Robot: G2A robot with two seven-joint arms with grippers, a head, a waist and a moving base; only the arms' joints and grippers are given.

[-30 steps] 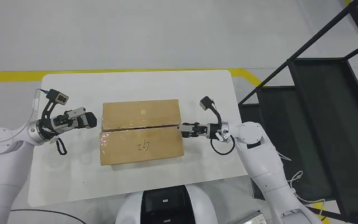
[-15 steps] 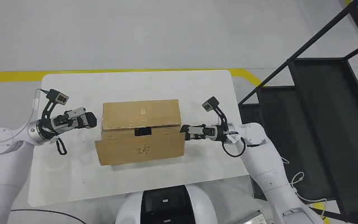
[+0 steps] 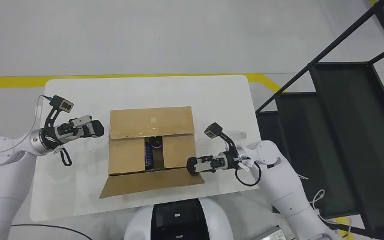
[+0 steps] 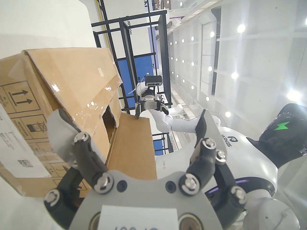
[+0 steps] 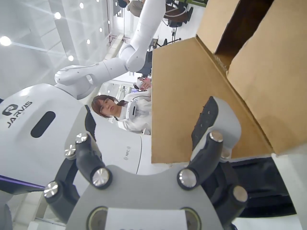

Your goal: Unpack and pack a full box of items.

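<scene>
One white table (image 3: pixel 222 96) is standing on a grey floor (image 3: pixel 180 36) crossed by a yellow line (image 3: pixel 120 77), with black metal steps (image 3: pixel 336 102) rising at its right. One cardboard box (image 3: pixel 123 157) is sitting mid-table, its near flap (image 3: pixel 150 182) lying folded outward and its far flap (image 3: pixel 153 123) covering the back half, with dark items (image 3: pixel 150 153) showing between. Two grippers are flanking it: the left gripper (image 3: pixel 96 128) is hovering just beside the left end, fingers spread; the right gripper (image 3: pixel 191 165) is sitting at the near flap's right corner, fingers likewise apart.

A white rounded table (image 3: pixel 228 96) is set on pale grey floor (image 3: pixel 150 36). A yellow painted line (image 3: pixel 21 81) is marked across the floor, and black metal steps (image 3: pixel 342 108) are seen beside the table.
</scene>
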